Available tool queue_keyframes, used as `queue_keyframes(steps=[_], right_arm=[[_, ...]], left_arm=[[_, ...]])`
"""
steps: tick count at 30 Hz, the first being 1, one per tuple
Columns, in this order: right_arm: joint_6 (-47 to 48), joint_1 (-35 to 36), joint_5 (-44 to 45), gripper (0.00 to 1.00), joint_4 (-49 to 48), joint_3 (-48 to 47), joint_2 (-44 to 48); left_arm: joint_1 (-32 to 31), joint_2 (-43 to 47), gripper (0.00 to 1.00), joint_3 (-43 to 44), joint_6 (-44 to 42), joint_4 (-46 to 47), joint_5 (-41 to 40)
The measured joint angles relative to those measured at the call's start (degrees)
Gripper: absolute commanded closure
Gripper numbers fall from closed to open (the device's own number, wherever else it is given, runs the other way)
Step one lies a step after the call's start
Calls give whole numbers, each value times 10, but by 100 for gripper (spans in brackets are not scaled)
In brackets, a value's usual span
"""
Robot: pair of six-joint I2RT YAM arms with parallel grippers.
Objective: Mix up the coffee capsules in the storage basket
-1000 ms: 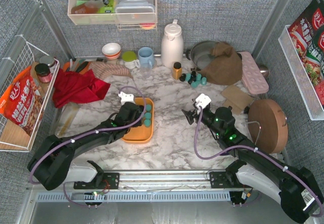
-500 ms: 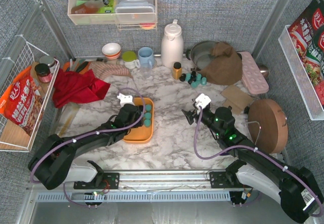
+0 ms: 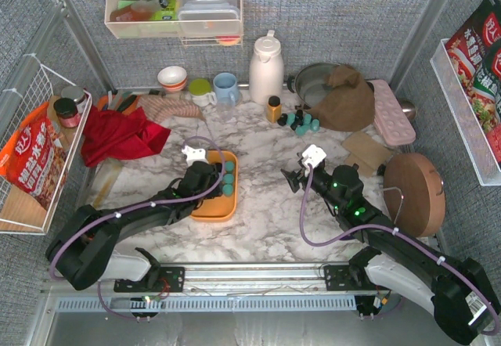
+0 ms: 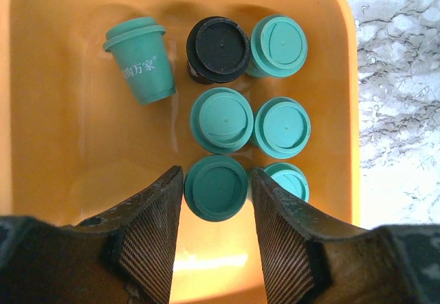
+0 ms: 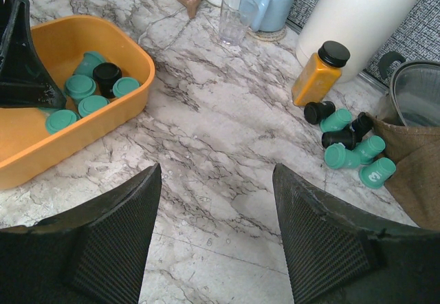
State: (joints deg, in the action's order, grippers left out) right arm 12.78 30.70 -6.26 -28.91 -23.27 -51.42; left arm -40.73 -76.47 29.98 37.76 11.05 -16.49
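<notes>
The orange-yellow storage basket (image 3: 211,209) lies left of centre on the marble table. It holds several teal coffee capsules (image 3: 228,183) and one black capsule (image 4: 218,48); one teal capsule (image 4: 141,60) lies tipped on its side. My left gripper (image 3: 213,175) is inside the basket (image 4: 62,111), its fingers half open on both sides of a standing teal capsule (image 4: 216,188). My right gripper (image 3: 291,178) is open and empty above bare marble (image 5: 216,173). More teal and black capsules (image 5: 350,142) lie loose at the back (image 3: 301,120).
A small amber bottle (image 3: 273,109) stands by the loose capsules. A white thermos (image 3: 266,68), a blue mug (image 3: 226,88) and a glass (image 5: 232,18) stand behind. A red cloth (image 3: 117,135) lies left; a round wooden board (image 3: 413,193) and a pot with brown cloth (image 3: 337,95) are right.
My left gripper has shifted only slightly inside the basket. The right arm has not moved.
</notes>
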Motion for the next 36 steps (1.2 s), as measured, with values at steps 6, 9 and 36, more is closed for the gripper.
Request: queue_keyframes(steps=[6, 9, 36], right_arm=[[0, 0, 0, 30, 0, 0, 0], [0, 0, 0, 30, 0, 0, 0], [-176, -143, 176, 42, 216, -302, -336]], left_arm=[[0, 0, 43, 0, 0, 0, 0], [0, 3, 43, 0, 0, 0, 0], [0, 304, 1, 117, -209, -171, -61]])
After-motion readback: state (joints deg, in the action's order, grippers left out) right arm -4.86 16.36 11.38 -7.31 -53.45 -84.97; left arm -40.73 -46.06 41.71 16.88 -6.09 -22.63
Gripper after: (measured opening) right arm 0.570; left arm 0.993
